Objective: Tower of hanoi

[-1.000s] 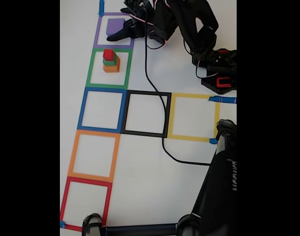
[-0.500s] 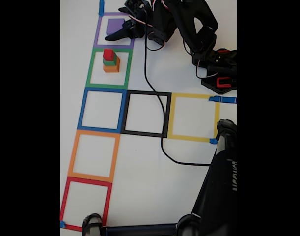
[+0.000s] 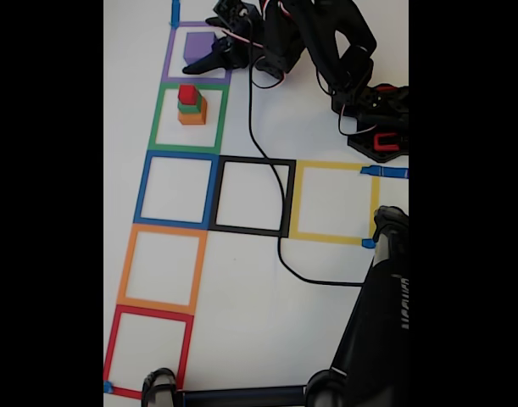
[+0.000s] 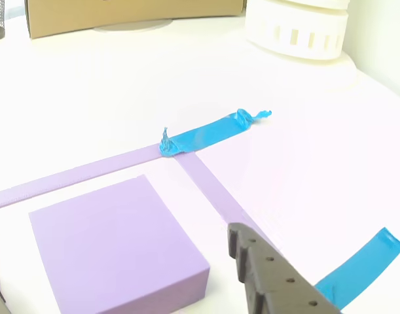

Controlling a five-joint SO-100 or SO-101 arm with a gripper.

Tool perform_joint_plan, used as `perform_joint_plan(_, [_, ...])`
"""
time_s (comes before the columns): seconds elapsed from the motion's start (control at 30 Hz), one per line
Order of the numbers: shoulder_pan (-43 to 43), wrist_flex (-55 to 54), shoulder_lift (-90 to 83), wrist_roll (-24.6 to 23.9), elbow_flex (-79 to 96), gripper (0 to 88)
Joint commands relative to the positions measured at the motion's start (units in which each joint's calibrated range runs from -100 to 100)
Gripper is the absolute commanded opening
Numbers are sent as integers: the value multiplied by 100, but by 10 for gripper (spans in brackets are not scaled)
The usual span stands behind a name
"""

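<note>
In the fixed view, a flat purple block lies in the purple tape square at the top. The black gripper hovers at the block's right side, open, its lower finger pointing left along the block's near edge. One square down, inside the green tape square, stands a stack: red cube on green block on orange block. In the other view the purple block fills the lower left, with one dark finger just right of it and not touching it.
Blue, black, yellow, orange and red tape squares lie on the white table. A black cable runs from the gripper's wrist. A black stand fills the lower right. A cardboard box stands at the back.
The gripper has shifted only slightly beside the purple block. The block and the stack have not moved.
</note>
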Motion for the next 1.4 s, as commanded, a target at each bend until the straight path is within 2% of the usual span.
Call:
perform_joint_plan(0.0, [-42,16,-164,0,50,432])
perform_joint_plan(0.87, [-176,-17,-83,0,5,297])
perform_joint_plan(1.2, [-109,-17,-83,0,23,284])
perform_joint_plan(1.37, [-71,0,-124,0,68,241])
